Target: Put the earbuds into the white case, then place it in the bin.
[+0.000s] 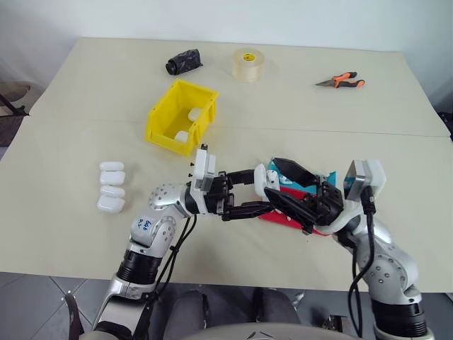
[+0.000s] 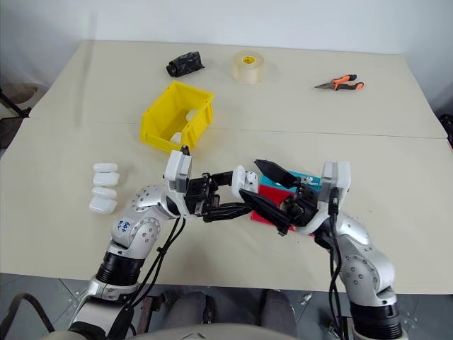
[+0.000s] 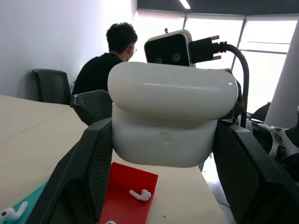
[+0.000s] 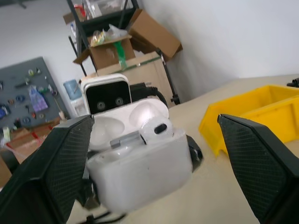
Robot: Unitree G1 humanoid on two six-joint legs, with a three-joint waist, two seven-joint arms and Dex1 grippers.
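While two pale beige tabletops (image 1: 85,234) butted along a seam fill the head views under a white wall, the wrist views add a room with a seated person (image 3: 105,65) in dark clothes before bright windows, and a rack of cardboard boxes (image 4: 131,42) beside a grey pegboard. Taking the overhead picture as a clock face, the bin (image 1: 180,117) stands at about eleven o'clock from the centre, bright yellow, with two white cases inside it. Beyond it at twelve lie a black crumpled object (image 1: 184,61) and a roll of clear tape (image 1: 248,64), and at two o'clock orange-handled pliers (image 1: 341,81). At nine o'clock four spare white cases (image 1: 111,186) sit in a short column, well apart from the bin. Near the centre, the left gripper (image 1: 249,197) is clenched on the white case (image 3: 170,114), held above the table with its lid open; one of the earbuds (image 4: 156,130) sits in a well. Directly facing it, the right gripper (image 1: 290,185) has its fingers spread wide, flanking the case without touching it. Beneath and partly hidden by both grippers lie a shallow red tray (image 3: 126,186), carrying a loose earbud, and a teal-blue tray (image 1: 311,183) just beside it, with another earbud at its edge.
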